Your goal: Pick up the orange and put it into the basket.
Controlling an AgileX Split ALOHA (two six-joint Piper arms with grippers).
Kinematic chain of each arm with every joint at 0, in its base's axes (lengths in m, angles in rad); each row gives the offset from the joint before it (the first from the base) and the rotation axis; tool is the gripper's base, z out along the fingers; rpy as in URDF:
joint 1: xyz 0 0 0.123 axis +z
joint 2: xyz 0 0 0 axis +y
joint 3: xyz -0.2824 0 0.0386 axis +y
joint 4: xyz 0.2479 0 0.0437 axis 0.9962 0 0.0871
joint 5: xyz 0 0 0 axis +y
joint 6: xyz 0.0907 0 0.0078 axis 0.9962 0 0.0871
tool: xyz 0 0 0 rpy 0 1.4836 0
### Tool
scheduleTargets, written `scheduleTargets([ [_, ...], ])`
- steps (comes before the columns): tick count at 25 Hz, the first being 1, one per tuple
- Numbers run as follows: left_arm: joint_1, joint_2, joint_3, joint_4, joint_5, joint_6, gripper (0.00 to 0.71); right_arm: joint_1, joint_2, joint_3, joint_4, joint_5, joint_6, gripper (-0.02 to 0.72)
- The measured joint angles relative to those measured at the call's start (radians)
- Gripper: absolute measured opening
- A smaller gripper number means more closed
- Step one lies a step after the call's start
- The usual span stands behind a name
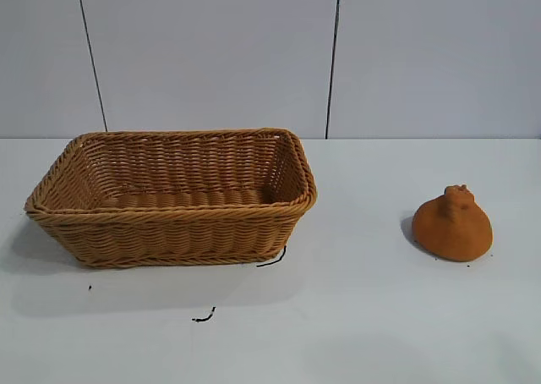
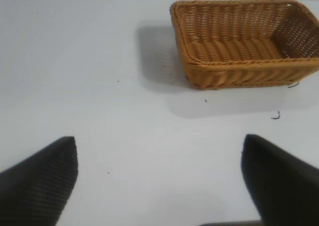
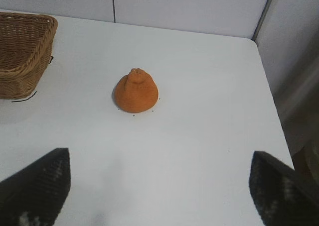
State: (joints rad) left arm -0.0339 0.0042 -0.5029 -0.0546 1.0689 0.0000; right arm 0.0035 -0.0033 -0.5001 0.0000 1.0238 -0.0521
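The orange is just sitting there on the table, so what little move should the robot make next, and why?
Probably the right tool should ease forward toward the orange. Its fingers stand wide open and empty, the orange lies untouched on the white table ahead of it, apart from the basket, which holds nothing.

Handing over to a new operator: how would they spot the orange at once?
On the white table, find the big wicker basket at the exterior view's left. The orange sits apart to its right: a small matte orange-brown lump with a knobby, pinched top.
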Motion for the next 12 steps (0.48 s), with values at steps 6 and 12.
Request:
scheduleTargets([
  [6,0.000,0.000,0.000,0.000,0.001,0.000,0.639,0.000,0.000,0.000,0.000,0.000,0.000,0.695],
  [12,0.000,0.000,0.000,0.000,0.000,0.000,0.639,0.000,0.130,-0.029,-0.015,-0.009,0.003,0.695],
])
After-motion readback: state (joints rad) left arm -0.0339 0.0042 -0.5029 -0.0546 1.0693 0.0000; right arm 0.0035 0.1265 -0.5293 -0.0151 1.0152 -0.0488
